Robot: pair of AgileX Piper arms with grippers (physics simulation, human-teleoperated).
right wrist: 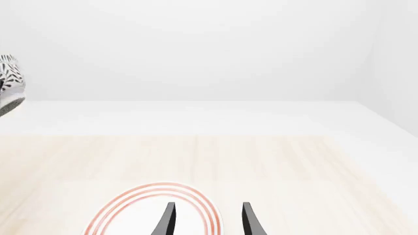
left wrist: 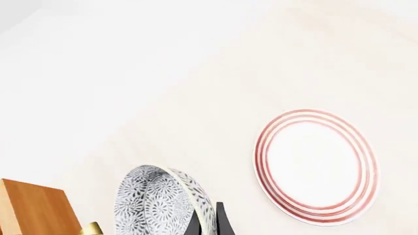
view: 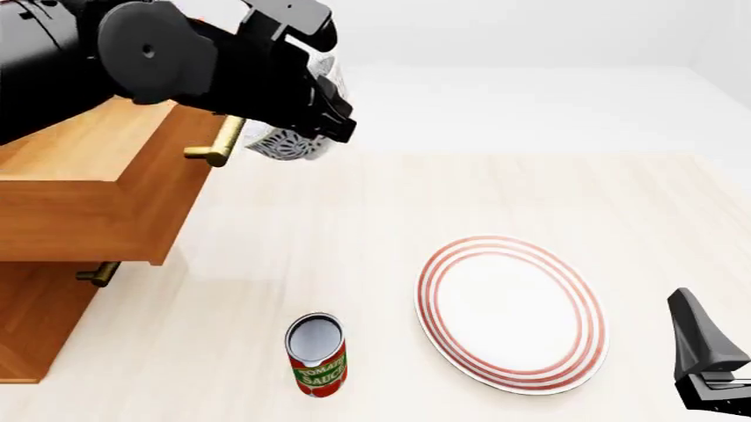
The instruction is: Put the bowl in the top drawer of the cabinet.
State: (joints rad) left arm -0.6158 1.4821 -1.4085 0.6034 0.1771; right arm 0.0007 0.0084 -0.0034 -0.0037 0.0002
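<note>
1. The right claw (right wrist: 206, 220) shows two dark fingertips with a gap between them, nothing held.
2. A flat white plate with red rings (right wrist: 140, 208) lies just beyond and beneath the claw on the pale wooden bench (right wrist: 294, 161).
3. A sliver of the white, dark-speckled bowl (right wrist: 9, 81) shows far off to one side, raised off the bench.

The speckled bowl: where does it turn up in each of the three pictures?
Left wrist view: bowl at the bottom edge, held by the left gripper.
Front view: bowl upper left, half hidden behind the arm.
Right wrist view: a sliver at the left edge.
Shared landmark: the plate.
</note>
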